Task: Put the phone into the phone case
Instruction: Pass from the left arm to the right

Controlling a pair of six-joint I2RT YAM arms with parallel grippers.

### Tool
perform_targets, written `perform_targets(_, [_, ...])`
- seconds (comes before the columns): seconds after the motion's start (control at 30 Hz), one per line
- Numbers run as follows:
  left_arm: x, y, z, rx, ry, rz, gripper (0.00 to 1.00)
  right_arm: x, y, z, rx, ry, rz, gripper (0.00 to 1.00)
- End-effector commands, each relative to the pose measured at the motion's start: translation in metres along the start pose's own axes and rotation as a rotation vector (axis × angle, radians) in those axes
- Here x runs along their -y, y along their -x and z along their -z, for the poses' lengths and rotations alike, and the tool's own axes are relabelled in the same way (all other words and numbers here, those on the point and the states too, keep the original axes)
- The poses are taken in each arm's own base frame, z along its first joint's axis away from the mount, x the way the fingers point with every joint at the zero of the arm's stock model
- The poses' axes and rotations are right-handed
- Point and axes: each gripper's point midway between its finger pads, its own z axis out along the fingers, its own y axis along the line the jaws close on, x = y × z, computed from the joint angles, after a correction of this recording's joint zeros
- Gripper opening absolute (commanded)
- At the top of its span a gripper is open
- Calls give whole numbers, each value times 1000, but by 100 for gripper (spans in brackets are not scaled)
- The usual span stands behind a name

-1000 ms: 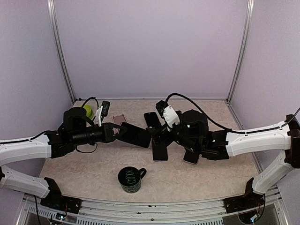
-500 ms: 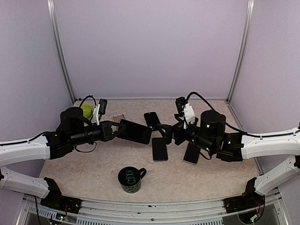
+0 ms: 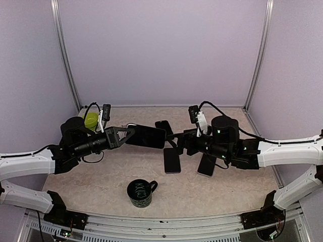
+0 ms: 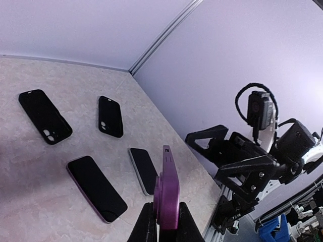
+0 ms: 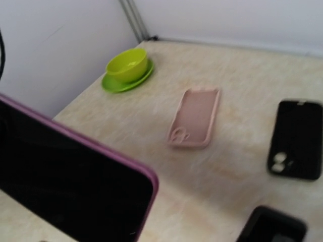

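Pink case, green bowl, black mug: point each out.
pink case [image 5: 194, 113], right wrist view, middle of its flat face.
green bowl [image 5: 127, 70], right wrist view, outer wall.
black mug [image 3: 140, 199], top external view, front wall.

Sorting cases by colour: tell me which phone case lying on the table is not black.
The pale pink soft case, lying nearest the lime green bowl; the other cases are black.

Three cameras are covering my worktop [image 3: 101, 176].
One is looking down from behind my bases; my left wrist is facing my right end effector [image 4: 202, 156]; my right wrist is facing left, close; all are sharing the purple-edged phone [image 5: 75, 186].
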Motion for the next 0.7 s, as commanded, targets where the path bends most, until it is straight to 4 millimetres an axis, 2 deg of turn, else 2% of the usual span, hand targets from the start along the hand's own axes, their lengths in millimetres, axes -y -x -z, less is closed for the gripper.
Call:
perform_targets(0.0, [34, 27, 6, 106, -161, -21, 0, -7, -1, -1, -27, 76, -130, 94])
perform_targets(0.2, [35, 24, 2, 94, -178, 1, 0, -17, -1, 2, -56, 206, -216, 90])
perform_targets(0.4, [37, 21, -2, 90, -215, 31, 0, -30, -6, -7, -118, 275, -244, 87])
perform_targets(0.67, [40, 16, -9, 70, -250, 52, 0, -49, 0, -8, -116, 384, -262, 85])
